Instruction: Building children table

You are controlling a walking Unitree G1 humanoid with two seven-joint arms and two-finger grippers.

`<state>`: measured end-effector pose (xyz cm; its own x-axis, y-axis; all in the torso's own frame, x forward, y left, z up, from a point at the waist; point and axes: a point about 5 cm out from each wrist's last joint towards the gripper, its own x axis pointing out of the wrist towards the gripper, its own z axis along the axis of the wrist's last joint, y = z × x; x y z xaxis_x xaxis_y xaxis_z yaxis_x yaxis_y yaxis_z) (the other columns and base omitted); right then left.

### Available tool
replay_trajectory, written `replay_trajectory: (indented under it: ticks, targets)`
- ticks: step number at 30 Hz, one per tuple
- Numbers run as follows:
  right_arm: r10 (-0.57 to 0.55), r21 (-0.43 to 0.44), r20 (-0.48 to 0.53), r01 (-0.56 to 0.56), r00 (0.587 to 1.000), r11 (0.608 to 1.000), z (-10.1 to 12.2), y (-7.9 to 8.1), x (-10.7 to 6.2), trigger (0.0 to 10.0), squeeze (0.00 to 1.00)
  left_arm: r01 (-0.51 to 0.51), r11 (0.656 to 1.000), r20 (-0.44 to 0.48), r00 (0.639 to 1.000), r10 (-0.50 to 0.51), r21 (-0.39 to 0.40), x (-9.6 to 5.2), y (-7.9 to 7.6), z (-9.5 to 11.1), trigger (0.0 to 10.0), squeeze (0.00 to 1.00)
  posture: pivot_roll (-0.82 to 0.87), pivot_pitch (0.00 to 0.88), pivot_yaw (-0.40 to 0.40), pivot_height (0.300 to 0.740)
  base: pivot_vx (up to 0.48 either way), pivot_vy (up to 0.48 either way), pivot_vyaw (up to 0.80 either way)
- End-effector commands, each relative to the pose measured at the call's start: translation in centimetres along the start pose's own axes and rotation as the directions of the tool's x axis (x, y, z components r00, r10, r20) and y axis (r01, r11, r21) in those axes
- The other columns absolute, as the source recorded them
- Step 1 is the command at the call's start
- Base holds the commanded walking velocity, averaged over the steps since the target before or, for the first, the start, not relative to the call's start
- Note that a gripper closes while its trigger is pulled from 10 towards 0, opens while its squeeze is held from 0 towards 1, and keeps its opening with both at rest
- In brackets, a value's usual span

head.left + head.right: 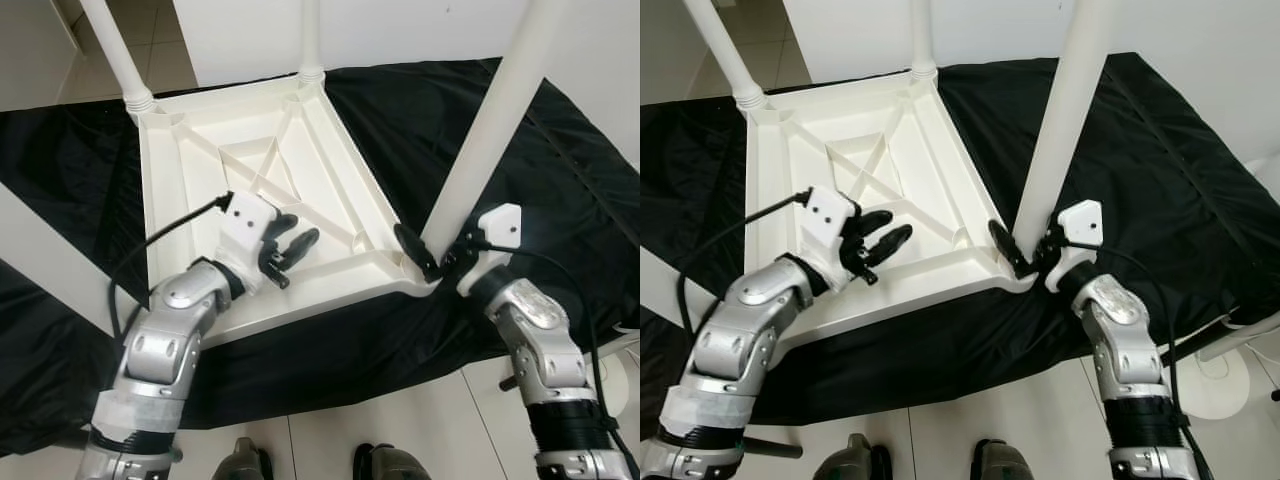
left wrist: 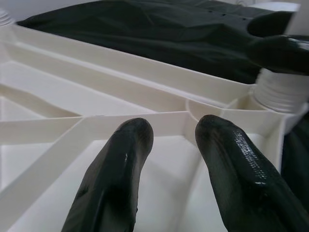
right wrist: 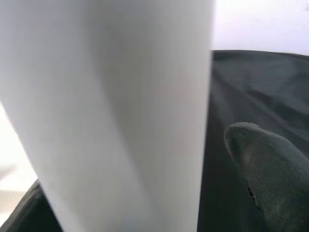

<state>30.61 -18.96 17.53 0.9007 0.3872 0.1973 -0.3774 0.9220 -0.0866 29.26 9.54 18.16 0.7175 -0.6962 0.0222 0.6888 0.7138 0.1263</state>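
Observation:
A white plastic children's table point(image 1: 190, 200) lies upside down on a black cloth point(image 1: 560, 170), ribbed underside up. My right gripper point(image 1: 432, 255) is open around the near right table leg point(image 1: 490, 130) just above its socket at the table's corner. In the right wrist view the leg point(image 3: 106, 106) is pressed close beside one black fingertip point(image 3: 265, 164). My left gripper point(image 1: 297, 238) hovers open over the underside near the front rim, holding nothing. The left wrist view shows its fingers point(image 2: 116, 179) apart above the ribs, pointing toward the threaded leg base point(image 2: 280, 92).
Two more white legs stand upright at the far corners point(image 1: 115, 50) point(image 1: 311, 40). The cloth lies over a raised work table on a tiled floor point(image 1: 420, 420). My feet point(image 1: 245, 462) are at the near edge. A white round base point(image 1: 1230, 375) stands at the right, and the table's fourth white leg point(image 1: 40, 260) at the left.

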Motion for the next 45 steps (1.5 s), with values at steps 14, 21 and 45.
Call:
replay_trajectory:
  ticks: [14,21,45]
  targets:
    - [0.109,0.065,-0.001,-0.108,0.994,0.992,-0.9,2.1,-0.3,10.0,0.0,0.106,0.994,-0.026,0.994,-0.106,-0.008,0.7,-4.2,-1.4,10.0,0.0,-0.07,0.102,0.013,0.74,0.0,0.0,0.0]
    - [0.113,-0.002,-0.005,-0.113,0.994,0.994,0.0,0.7,0.3,10.0,0.0,0.155,0.988,-0.008,0.988,-0.154,0.007,1.7,-5.8,-1.1,10.0,0.0,-0.09,0.092,0.023,0.74,0.0,0.0,0.0]
    - [0.174,-0.028,-0.062,-0.176,0.983,0.984,0.0,0.2,-0.5,0.0,0.0,0.19,0.98,0.006,0.982,-0.19,0.053,2.3,-4.8,-0.2,10.0,0.0,-0.11,0.08,0.027,0.74,0.0,0.0,0.0]
